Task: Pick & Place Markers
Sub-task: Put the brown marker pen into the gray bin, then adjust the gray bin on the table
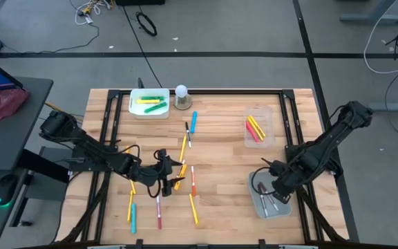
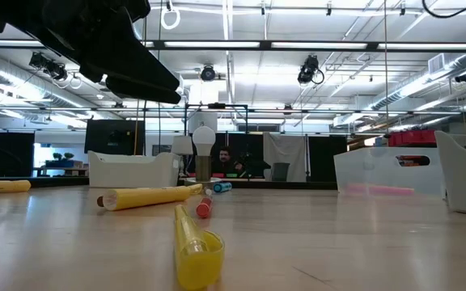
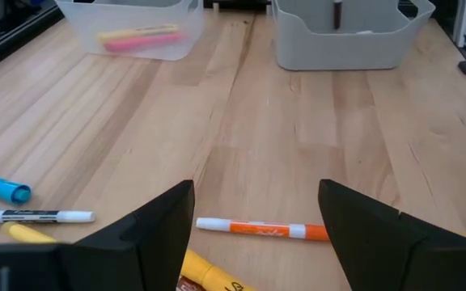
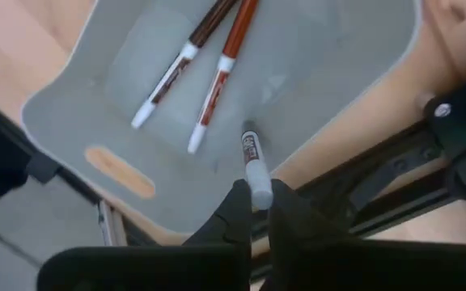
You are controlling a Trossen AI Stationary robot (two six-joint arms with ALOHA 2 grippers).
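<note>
Several markers lie scattered on the wooden table (image 1: 220, 200), among them an orange-and-white one (image 3: 261, 229) and a yellow one (image 3: 209, 273). My left gripper (image 1: 163, 173) (image 3: 257, 190) hovers open just above them; the orange marker lies past the gap between its fingers. My right gripper (image 1: 264, 188) (image 4: 253, 198) is over the grey tray (image 1: 276, 207) (image 4: 136, 174), shut on a white marker with a dark cap (image 4: 253, 162). Two more white markers with brown-red caps (image 4: 209, 73) lie flat in the tray. My right gripper pinches the white marker between its two fingers by the end of the white barrel (image 4: 259, 184), coming from above and pointing down. The marker sticks out beyond the fingertips, dark cap (image 4: 249, 139) foremost, over the inside of the tray. Whether the cap touches the tray floor I cannot tell.
A clear bin with yellow and green markers (image 1: 149, 104) stands at the far left, with a white ball-topped object (image 1: 182, 97) beside it. Another clear bin with pink and yellow markers (image 1: 258, 128) stands far right. A yellow marker (image 2: 192, 246) lies close to the low camera.
</note>
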